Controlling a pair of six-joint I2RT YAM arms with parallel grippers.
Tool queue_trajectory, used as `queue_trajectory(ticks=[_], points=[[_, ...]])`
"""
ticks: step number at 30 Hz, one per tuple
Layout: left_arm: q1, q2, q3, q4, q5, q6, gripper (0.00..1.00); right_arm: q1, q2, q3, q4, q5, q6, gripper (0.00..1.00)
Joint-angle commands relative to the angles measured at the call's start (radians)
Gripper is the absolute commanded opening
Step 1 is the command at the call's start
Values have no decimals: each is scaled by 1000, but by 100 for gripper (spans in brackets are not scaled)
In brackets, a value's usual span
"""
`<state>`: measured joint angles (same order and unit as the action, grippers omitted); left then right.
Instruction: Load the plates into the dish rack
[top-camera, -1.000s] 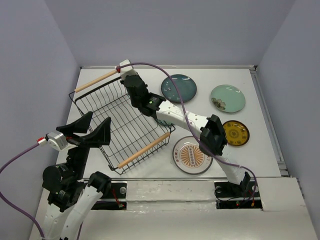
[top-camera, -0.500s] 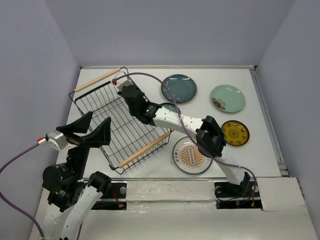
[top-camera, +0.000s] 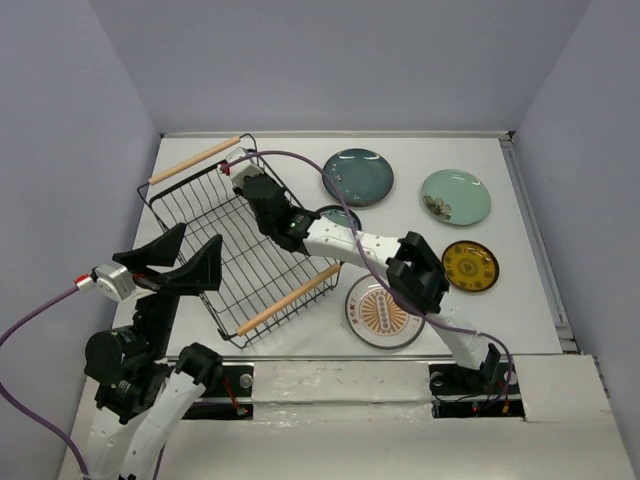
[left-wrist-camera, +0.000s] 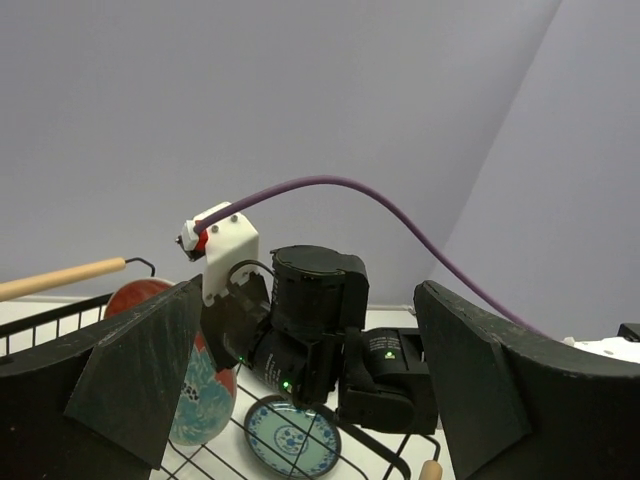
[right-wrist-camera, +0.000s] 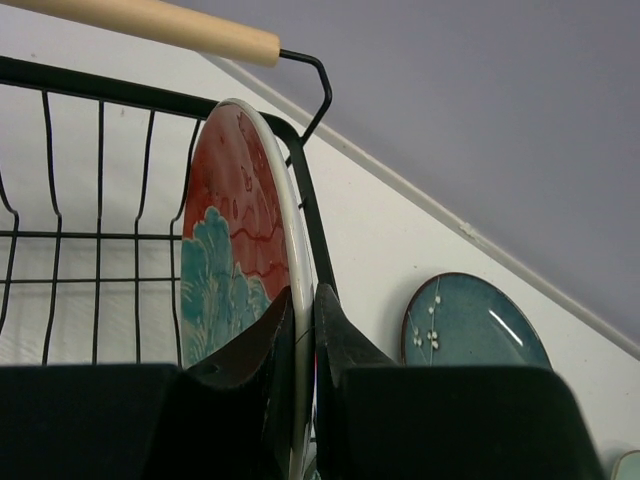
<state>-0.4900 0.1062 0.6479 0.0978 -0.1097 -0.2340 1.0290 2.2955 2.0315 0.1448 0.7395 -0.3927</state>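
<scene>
My right gripper (right-wrist-camera: 303, 300) is shut on the white rim of the red plate with the teal flower (right-wrist-camera: 235, 250). The plate stands on edge inside the dish rack (right-wrist-camera: 100, 235), against its far right corner wire. From above, the right gripper (top-camera: 250, 185) reaches into the black wire dish rack (top-camera: 230, 270). My left gripper (top-camera: 180, 262) hangs open over the rack's near left edge. In its own view the left gripper (left-wrist-camera: 310, 290) faces the right wrist and the red plate (left-wrist-camera: 140, 295). A dark teal plate (top-camera: 357, 176), a pale mint plate (top-camera: 455, 196), a small yellow plate (top-camera: 470, 266) and a cream-orange plate (top-camera: 384, 311) lie on the table.
A small teal patterned plate (left-wrist-camera: 292, 438) lies just outside the rack's right side, mostly under my right arm from above. The rack's wooden handles (top-camera: 195, 160) (top-camera: 288, 299) run along its far and near ends. Walls close in the table at the left, back and right.
My right gripper has carried the red plate from the rack's far corner down into the rack, nearer and slightly left. The left arm has not moved.
</scene>
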Motion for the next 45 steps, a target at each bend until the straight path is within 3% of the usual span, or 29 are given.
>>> queue_trajectory(ticks=[1, 10, 12, 13, 17, 26, 30, 33, 34, 37, 39, 40, 41, 43, 45], points=[[-5, 7, 32, 40, -10, 18, 99, 6, 5, 105, 219, 11, -52, 7], [-5, 9, 30, 40, -10, 18, 99, -3, 55, 168, 208, 55, -18, 7], [-5, 12, 30, 40, -10, 18, 99, -12, 53, 165, 210, 58, -8, 16], [-5, 12, 30, 40, -10, 18, 99, -12, 50, 153, 210, 60, -2, 27], [-5, 15, 30, 40, -8, 18, 99, -12, 6, 86, 203, 52, 46, 52], [-5, 30, 29, 40, -10, 19, 99, -21, -114, 38, 79, 18, 176, 57], [-2, 41, 29, 39, -12, 19, 99, -21, -200, 6, -49, -70, 296, 66], [-1, 47, 29, 39, -13, 21, 99, -46, -434, -155, -132, -205, 457, 72], [-1, 49, 29, 39, -13, 21, 99, -46, -496, -282, -164, -295, 484, 73], [-1, 50, 29, 39, -12, 21, 99, -110, -687, -488, -221, -472, 607, 74], [-1, 49, 29, 39, -7, 19, 99, -185, -944, -692, -308, -607, 717, 71], [-1, 47, 29, 39, -7, 19, 99, -217, -946, -759, -338, -647, 754, 68], [2, 46, 29, 39, -7, 18, 99, -240, -1063, -883, -368, -685, 788, 57], [7, 46, 29, 40, -5, 18, 99, -311, -1165, -994, -474, -732, 874, 49], [11, 49, 27, 42, 1, 16, 99, -339, -1281, -1118, -577, -775, 937, 31]])
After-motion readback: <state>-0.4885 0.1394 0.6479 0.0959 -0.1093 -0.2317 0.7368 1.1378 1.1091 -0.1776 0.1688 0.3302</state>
